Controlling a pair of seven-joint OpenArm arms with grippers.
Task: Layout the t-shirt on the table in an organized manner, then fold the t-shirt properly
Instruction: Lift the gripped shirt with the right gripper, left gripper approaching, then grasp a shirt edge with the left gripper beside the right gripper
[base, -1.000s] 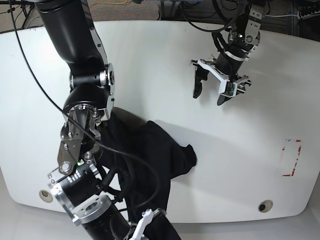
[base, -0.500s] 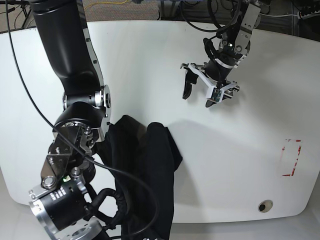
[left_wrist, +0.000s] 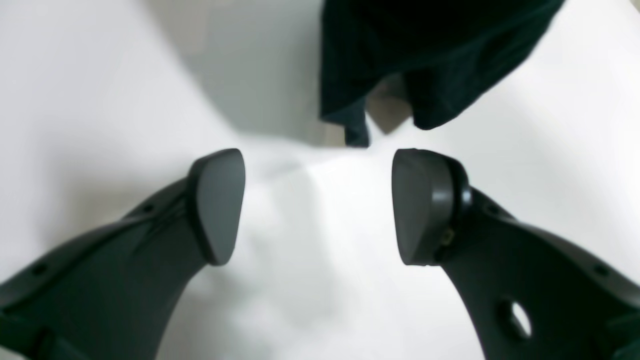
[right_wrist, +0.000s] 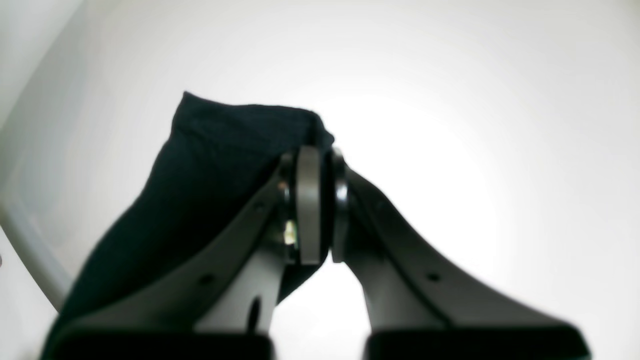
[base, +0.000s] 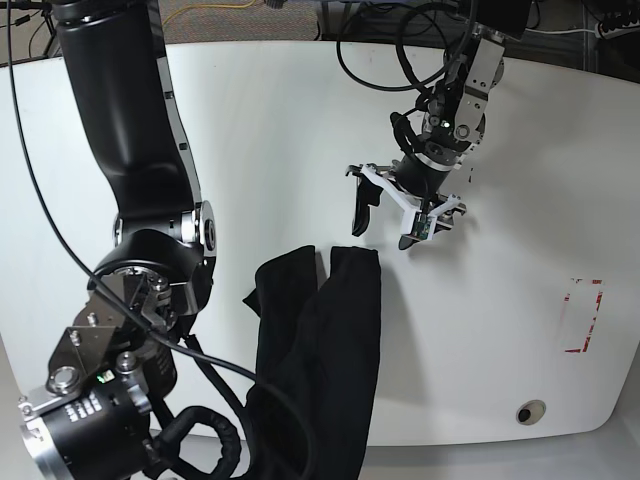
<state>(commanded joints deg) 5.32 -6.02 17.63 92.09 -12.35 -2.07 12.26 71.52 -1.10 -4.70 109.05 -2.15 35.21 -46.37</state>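
T-shirt (base: 320, 360): black cloth, bunched into a long narrow hanging mass with two upper lobes, at the near-centre of the table (base: 300, 130), trailing down toward the near edge and out of the base view at the bottom. Cloth is rumpled and gathered, not spread flat. Right gripper (right_wrist: 316, 200): in its wrist view the two fingers are pressed nearly together with a fold of the black cloth pinched between them, the rest of the shirt draping off to the left and below. In the base view this gripper itself is out of frame; only its bulky arm shows on the left side of that view. Left gripper (base: 388, 218): hangs over the white surface just beyond the shirt's upper lobes, apart from the cloth. Its wrist view shows the fingers (left_wrist: 220, 205) spread wide with bare table between them, holding nothing; the shirt's edge lies just ahead of the tips. Red tape mark (base: 583, 315) sits far to the right side of the base view, a round grommet hole (base: 530, 411) near the front edge.
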